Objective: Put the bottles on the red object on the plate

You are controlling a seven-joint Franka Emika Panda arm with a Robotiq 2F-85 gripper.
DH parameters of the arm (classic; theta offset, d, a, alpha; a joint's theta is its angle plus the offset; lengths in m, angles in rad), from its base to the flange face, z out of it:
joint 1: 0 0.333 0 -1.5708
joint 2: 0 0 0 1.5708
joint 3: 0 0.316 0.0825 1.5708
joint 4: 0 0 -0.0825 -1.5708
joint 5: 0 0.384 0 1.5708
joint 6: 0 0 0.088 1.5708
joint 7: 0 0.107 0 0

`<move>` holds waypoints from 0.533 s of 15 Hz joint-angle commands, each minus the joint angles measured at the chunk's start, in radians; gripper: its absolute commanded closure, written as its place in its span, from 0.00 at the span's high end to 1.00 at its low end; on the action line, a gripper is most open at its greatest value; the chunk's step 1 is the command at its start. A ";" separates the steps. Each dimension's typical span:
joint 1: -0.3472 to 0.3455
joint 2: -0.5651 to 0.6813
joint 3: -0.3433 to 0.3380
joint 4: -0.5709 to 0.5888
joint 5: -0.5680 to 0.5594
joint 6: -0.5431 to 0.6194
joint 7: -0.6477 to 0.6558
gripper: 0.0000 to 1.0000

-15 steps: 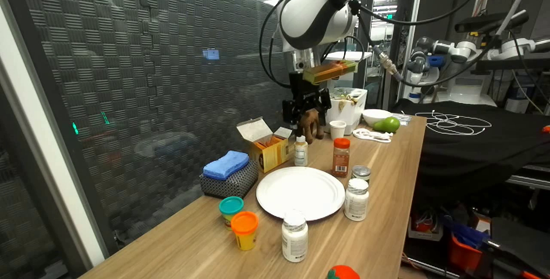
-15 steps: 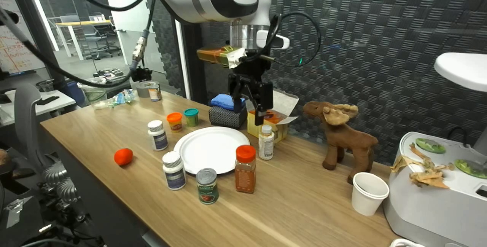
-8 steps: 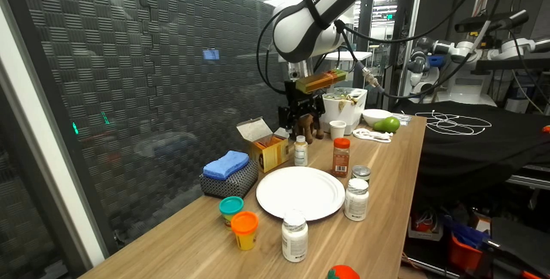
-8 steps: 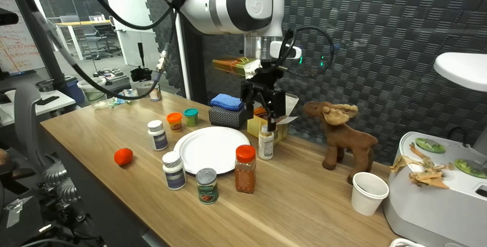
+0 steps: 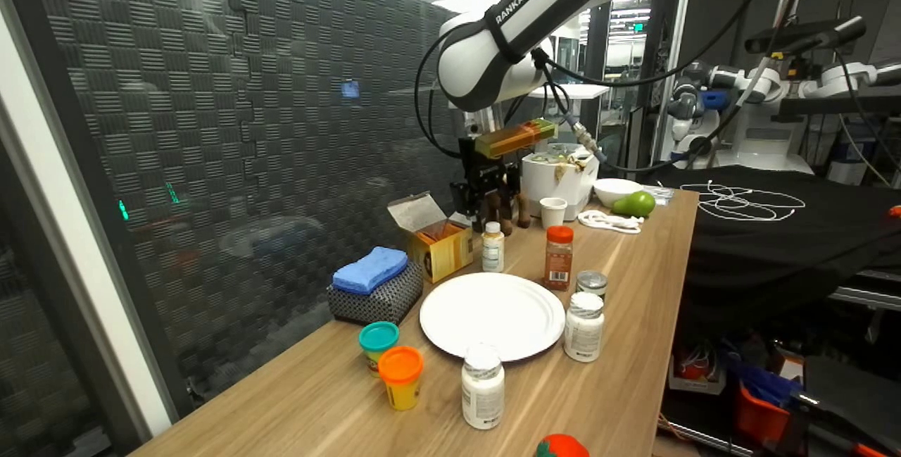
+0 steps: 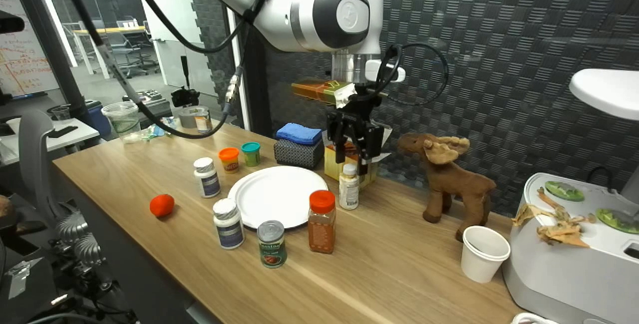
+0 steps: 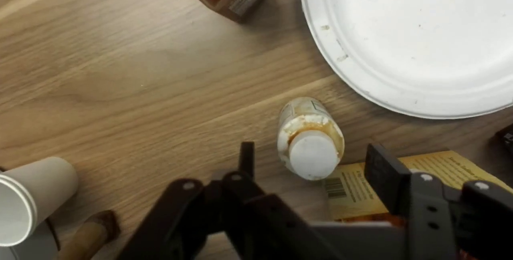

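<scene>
1. The black gripper [image 7: 312, 164] is held near the small white-capped cylindrical bottle [image 6: 349, 191], its 2 fingers spread apart.
2. That bottle is stood upright on the light-brown wood-grained tabletop [image 6: 394, 279], just beside the round white plate [image 6: 279, 196].

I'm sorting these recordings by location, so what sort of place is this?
Probably a robotics lab: another robot arm stands beyond the wooden table, and what looks like a whiteboard with red writing shows in the background.
</scene>
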 commanded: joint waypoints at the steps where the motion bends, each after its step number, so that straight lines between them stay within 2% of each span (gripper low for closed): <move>1: 0.001 0.010 -0.009 0.051 0.023 -0.041 -0.021 0.42; 6: 0.006 -0.014 -0.012 0.017 0.022 -0.038 -0.008 0.06; 8: 0.007 -0.011 -0.011 0.013 0.024 -0.044 -0.006 0.08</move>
